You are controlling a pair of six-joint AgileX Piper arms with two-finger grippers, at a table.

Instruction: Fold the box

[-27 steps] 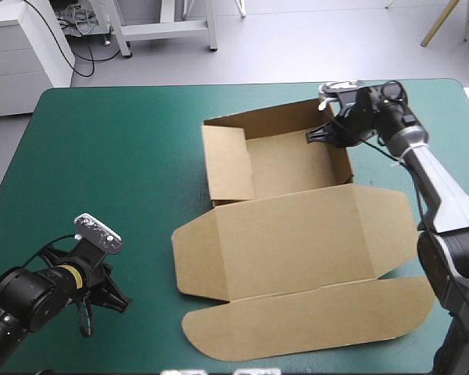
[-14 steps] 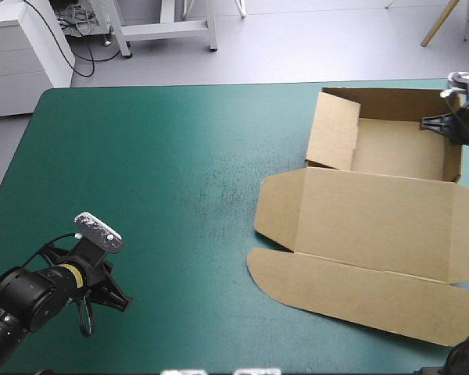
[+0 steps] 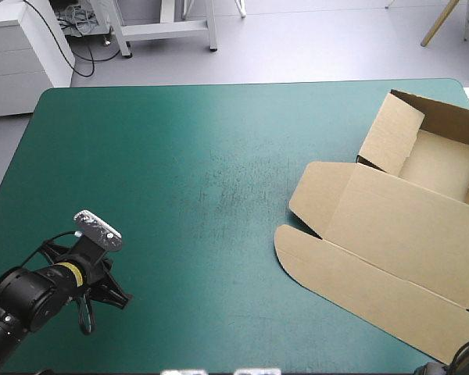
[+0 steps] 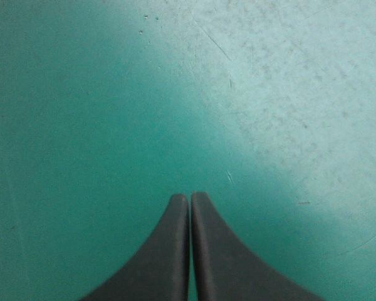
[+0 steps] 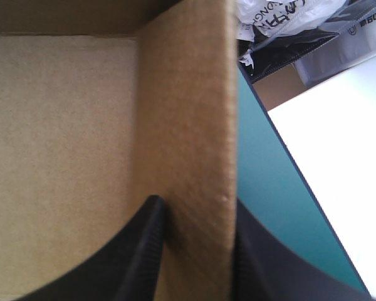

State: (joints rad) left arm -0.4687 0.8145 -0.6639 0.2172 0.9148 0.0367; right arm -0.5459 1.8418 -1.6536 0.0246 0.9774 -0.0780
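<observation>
At the right side of the worktop (image 3: 180,180), toward the far corner: box (image 3: 391,226), brown board, partly formed. The tray part, with walls raised, lies nearest the far right corner. The lid part lies flat on the teal-green cover (image 4: 81,94) and reaches toward the near edge, with a rounded flap along its outer margin. The high view cuts the box off on its right side.

Right hand (image 5: 194,205): black fingers (image 5: 144,257) partly open, astride one upright tray wall, one finger inside the tray and the other outside. Tray floor lies ahead of the inner finger; a strip of cover and the worktop's edge lie beside the outer one.

Left hand (image 4: 189,198): at the near left corner, well apart from the box. Fingers pressed together tip to tip, holding nothing. Bare, scuffed cover lies ahead.
</observation>
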